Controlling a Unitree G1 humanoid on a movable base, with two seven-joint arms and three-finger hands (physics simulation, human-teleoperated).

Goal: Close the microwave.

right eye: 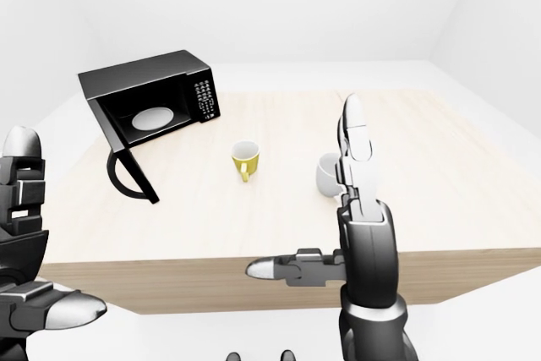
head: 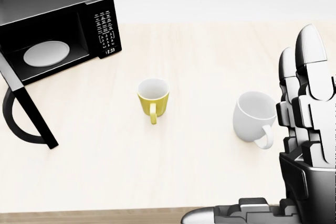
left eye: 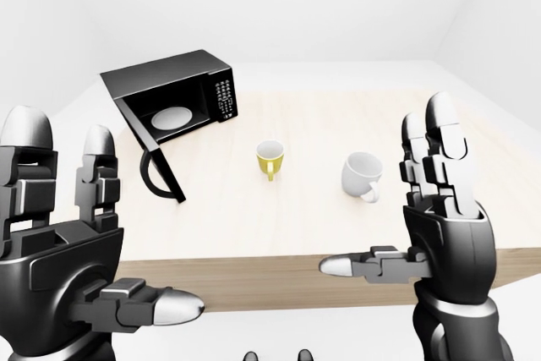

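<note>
A black microwave point(left eye: 182, 86) stands on the wooden table point(left eye: 321, 209) at the upper left of the left-eye view. Its door point(left eye: 150, 145) with a curved handle hangs wide open toward me, and the white turntable plate point(head: 47, 53) shows inside. My left hand point(left eye: 80, 243) is open at the lower left, its fingers reaching up past the table's near edge in the view, well short of the door. My right hand point(left eye: 397, 209) is open at the lower right, fingers upright, thumb pointing left. Neither hand touches anything.
A yellow mug point(head: 153, 97) stands mid-table, right of the open door. A white mug point(head: 254, 118) stands further right, just beside my right hand's fingers in the head view. White walls surround the table.
</note>
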